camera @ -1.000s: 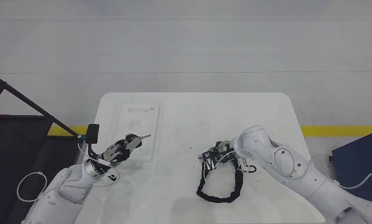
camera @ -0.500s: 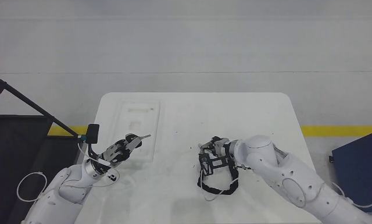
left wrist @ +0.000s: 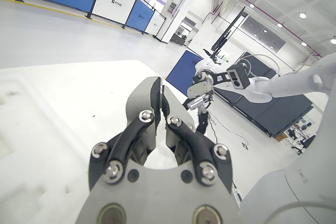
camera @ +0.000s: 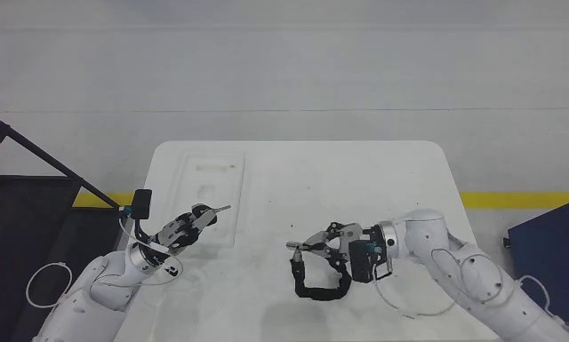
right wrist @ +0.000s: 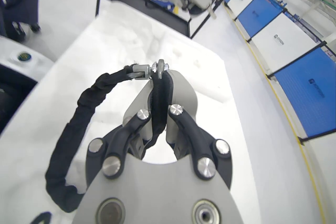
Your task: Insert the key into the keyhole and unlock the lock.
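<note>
**L gripper**: pads pressed together. A thin silver key is pinched at the tips, w/ its shaft sticking out fwd beyond them. A white foam tray lies directly under and ahead of this gripper, on the table.

**R gripper**: fingers clamped on the chain lock, black sleeve running up btwn the pads. The metal end fitting sits right at the fingertips, projecting just past them. The rest of the sleeved chain leaves the tips to one side, loops down and curls back under the gripper body. Cannot tell if the loop's low end touches the table. Keyhole location: cannot tell.

**Relation:** grippers well apart, tips facing roughly toward each other across the table. Key and lock not in contact.
</note>
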You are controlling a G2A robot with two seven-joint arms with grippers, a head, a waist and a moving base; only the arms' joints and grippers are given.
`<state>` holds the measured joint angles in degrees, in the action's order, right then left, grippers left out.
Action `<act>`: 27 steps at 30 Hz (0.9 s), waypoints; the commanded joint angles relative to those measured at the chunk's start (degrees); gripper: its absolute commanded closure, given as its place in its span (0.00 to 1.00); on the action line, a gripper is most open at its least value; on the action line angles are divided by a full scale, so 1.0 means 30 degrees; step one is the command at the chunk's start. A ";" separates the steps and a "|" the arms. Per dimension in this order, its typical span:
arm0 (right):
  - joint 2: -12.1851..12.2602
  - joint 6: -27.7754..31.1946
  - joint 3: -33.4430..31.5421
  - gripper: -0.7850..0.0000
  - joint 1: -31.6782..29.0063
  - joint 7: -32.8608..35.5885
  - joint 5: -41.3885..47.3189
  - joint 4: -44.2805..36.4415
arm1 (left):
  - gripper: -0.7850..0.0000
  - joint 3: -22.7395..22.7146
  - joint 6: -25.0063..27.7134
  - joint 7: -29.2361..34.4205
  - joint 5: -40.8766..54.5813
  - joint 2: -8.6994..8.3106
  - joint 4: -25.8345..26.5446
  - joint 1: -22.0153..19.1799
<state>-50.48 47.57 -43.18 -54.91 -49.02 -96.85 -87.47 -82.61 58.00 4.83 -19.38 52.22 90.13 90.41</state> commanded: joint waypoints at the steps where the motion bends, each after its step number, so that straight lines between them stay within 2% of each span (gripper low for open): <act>1: -0.0347 0.0245 0.0562 1.00 0.0491 -0.2318 0.1461 0.1303 | 1.00 0.0000 0.0000 0.0000 0.0000 0.0000 0.0000 0.0000; 6: -0.1455 -0.1025 0.2836 1.00 0.1641 -0.3593 0.4879 0.2861 | 1.00 0.0000 0.0000 0.0000 0.0000 0.0000 0.0000 0.0000; 15: -0.3142 -0.1955 0.6182 1.00 0.3186 -0.4525 0.8601 0.5279 | 1.00 0.0000 0.0000 0.0000 0.0000 0.0000 0.0000 0.0000; 17: -0.3308 -0.1695 0.6611 1.00 0.3540 -0.4263 0.8412 0.5949 | 1.00 0.0000 0.0000 0.0000 0.0000 0.0000 0.0000 0.0000; 27: -0.3308 -0.1695 0.6611 1.00 0.3540 -0.4263 0.8412 0.5949 | 1.00 0.0000 0.0000 0.0000 0.0000 0.0000 0.0000 0.0000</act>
<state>-60.40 42.48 -23.35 -44.30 -61.81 -71.62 -69.63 -82.61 58.00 4.83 -19.38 52.22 90.13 90.41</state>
